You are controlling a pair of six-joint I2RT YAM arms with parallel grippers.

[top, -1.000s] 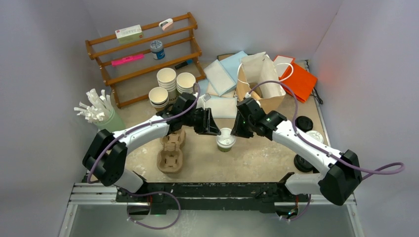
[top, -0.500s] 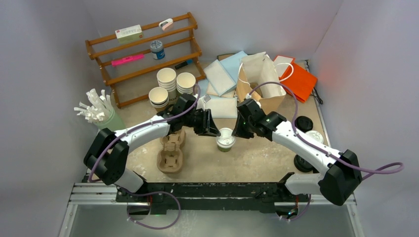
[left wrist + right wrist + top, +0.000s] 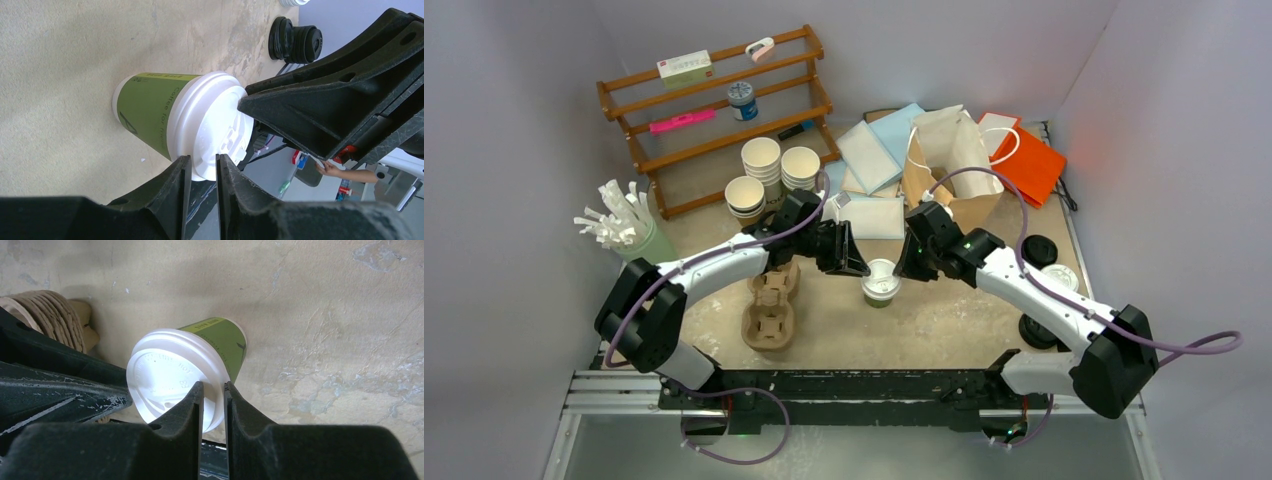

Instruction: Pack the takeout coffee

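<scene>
1. While the paper bag [image 3: 952,170] stands open at the far side of the tabletop [image 3: 954,325], no coffee is in it, so the packing proper looks not yet begun.
2. Left of centre lies the pulp cup tray [image 3: 769,305]; no cup stands in it.
3. The takeout coffee here is a green cup [image 3: 145,112], upright in the middle of the tabletop, apart from both bag and tray.
4. Its white lid [image 3: 210,120] sits on the cup's mouth. The step in hand appears to be seating that lid.
5. The left end effector [image 3: 202,161] meets the lid's rim from one side, its jaws nearly together with a narrow slit between. The right end effector [image 3: 213,388] stands the same way at the opposite rim. Whether either nips the rim or only bears on it, I cannot tell.
6. The next move, as I judge it, calls for the lid to be snapped down all round. One end effector must then spread wide enough to take the cup's body and carry it upright.
</scene>
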